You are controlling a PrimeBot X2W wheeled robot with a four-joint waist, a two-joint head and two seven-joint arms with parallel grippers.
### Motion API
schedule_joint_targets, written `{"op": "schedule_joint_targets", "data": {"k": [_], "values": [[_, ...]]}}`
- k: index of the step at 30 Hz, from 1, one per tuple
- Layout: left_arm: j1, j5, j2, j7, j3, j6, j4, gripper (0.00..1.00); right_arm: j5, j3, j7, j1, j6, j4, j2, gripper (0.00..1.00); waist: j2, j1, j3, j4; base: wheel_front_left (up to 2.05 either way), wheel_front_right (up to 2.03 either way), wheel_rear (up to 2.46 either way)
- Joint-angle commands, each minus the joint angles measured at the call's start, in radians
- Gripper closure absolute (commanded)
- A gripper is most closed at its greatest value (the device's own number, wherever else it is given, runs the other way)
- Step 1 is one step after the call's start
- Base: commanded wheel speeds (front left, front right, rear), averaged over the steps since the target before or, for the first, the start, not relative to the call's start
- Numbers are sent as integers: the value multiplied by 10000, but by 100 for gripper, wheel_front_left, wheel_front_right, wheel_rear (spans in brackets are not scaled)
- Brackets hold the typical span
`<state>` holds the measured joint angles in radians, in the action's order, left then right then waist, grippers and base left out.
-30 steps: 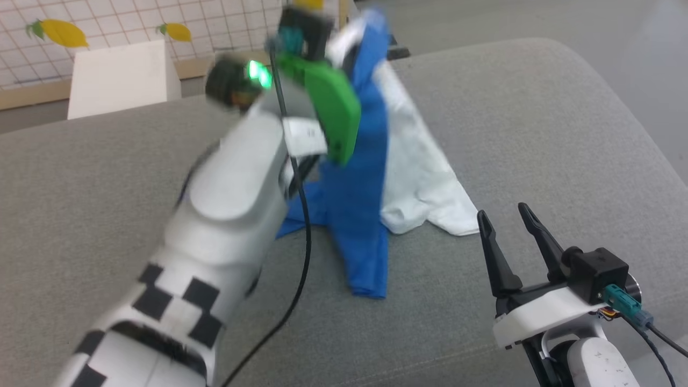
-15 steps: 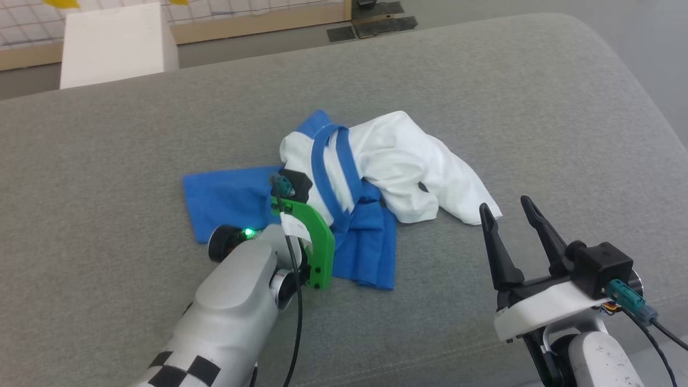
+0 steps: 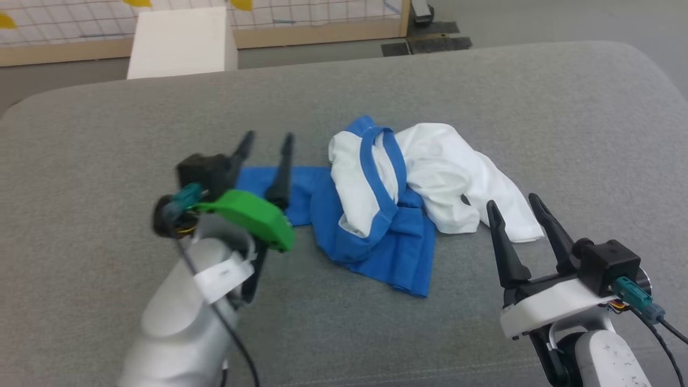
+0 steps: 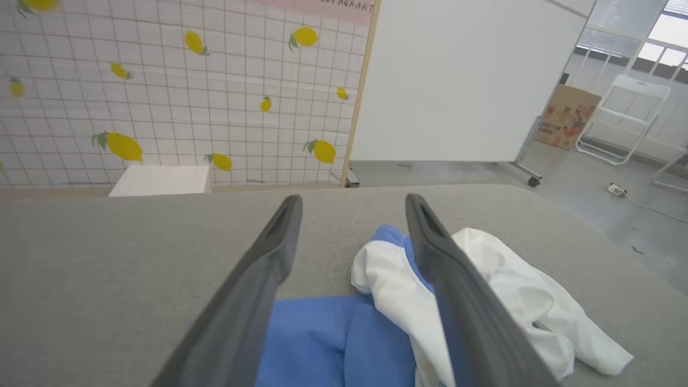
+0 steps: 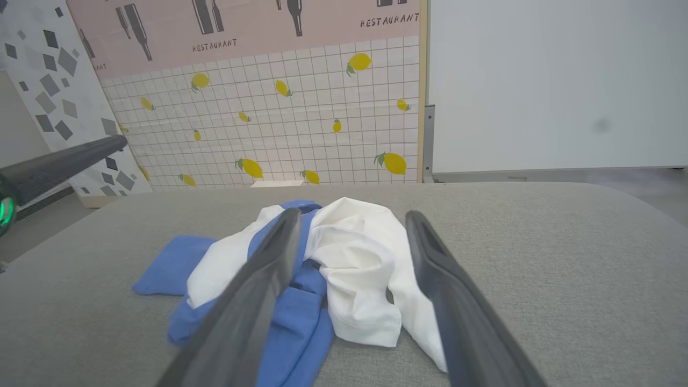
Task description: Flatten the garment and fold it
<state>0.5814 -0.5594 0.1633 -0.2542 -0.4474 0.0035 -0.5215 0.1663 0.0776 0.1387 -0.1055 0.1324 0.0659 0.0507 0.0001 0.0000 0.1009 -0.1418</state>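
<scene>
The garment (image 3: 408, 193) lies crumpled in a heap in the middle of the grey padded table (image 3: 564, 107): white body, blue sleeves, blue collar loop on top. One blue sleeve spreads flat toward the left. My left gripper (image 3: 267, 138) hovers open over that sleeve's left end, holding nothing; in its wrist view the garment (image 4: 387, 301) sits between and right of its fingers. My right gripper (image 3: 513, 203) stands open by the white hem, apart from it. The right wrist view shows the garment (image 5: 349, 258) ahead of its spread fingers.
A white box (image 3: 183, 40) stands beyond the table's far edge, before a lemon-patterned grid wall (image 5: 301, 107). The table's rounded far right corner (image 3: 629, 59) drops to grey floor. Bare grey surface stretches left and front of the heap.
The garment, held high by my left gripper a second ago, dropped onto the table in a heap. My left gripper let go, opened and drew back to the left. The head camera shifted.
</scene>
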Motion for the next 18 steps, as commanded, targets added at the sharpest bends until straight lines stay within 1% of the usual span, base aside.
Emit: {"op": "schedule_joint_targets", "data": {"k": [1, 5, 9, 13, 18], "values": [[-498, 360, 203, -67, 396, 192, 704, 0, -75, -12, -61, 58, -17, -91, -5, 0, -1, 0, -216, 282, 0, 0, 0], [-1958, 1097, 581, -72, 1312, 452, 2419, 0, -108, -41, -139, 152, -17, -180, -5, 0, -1, 0, -331, 490, 0, 0, 0], [-3127, 1621, 783, -74, 2121, 430, 3324, 0, -136, -61, -210, 234, -17, -211, -5, 0, -1, 0, -395, 679, 0, 0, 0], [-3995, 2028, 730, -74, 2691, 362, 3882, 0, -173, -41, -298, 310, -17, -213, -5, 0, -1, 0, -399, 853, 0, 0, 0], [-4606, 2332, 408, -75, 3207, 217, 4202, 0, -262, 69, -544, 355, -17, -106, -5, 0, -1, 0, -344, 1061, 0, 0, 0]]}}
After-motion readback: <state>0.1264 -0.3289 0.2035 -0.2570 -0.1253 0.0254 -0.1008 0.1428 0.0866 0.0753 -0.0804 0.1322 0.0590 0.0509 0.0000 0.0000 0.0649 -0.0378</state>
